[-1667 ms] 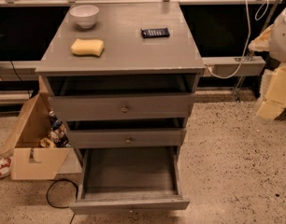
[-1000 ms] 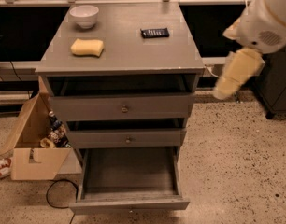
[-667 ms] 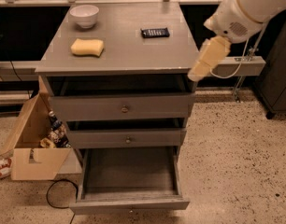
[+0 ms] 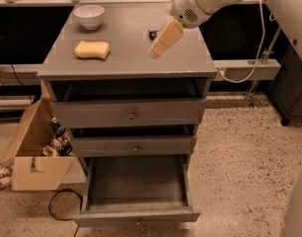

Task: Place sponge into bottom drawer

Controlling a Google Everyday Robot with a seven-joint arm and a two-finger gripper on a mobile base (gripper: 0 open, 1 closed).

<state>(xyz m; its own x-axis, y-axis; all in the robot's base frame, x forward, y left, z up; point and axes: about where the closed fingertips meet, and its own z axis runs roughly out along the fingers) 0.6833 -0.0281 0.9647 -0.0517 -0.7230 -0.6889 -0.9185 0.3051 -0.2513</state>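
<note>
Speckled flooring point(image 4: 240, 172) runs under a grey cabinet point(image 4: 126, 63) that stands before a dark wall. Far left on the floor sits an open cardboard box point(image 4: 37, 169) with bottles inside, and a black cable point(image 4: 59, 209) loops just in front of it. On the cabinet top, at the back left, stands a white bowl point(image 4: 89, 16). In front of the bowl and apart from it lies the sponge point(image 4: 92, 49): a pale-yellow foam block with rounded corners and slightly pinched long sides, lying flat, about as wide as the bowl. Nothing touches it.

Below, the two upper drawers point(image 4: 131, 115) with small round knobs are pulled out slightly. The bottom drawer point(image 4: 136, 181) is drawn far out, its flat grey floor bare.

Right of the sponge and well apart from it, the cream-coloured gripper point(image 4: 157, 49) hangs over the middle of the cabinet top, slanting down and to the left from the white arm point(image 4: 205, 1). Whether it is open or closed cannot be told; it holds nothing. A small dark object point(image 4: 153, 33) lies partly hidden behind it. Further right, a white cable point(image 4: 245, 70) droops beside a rail.
</note>
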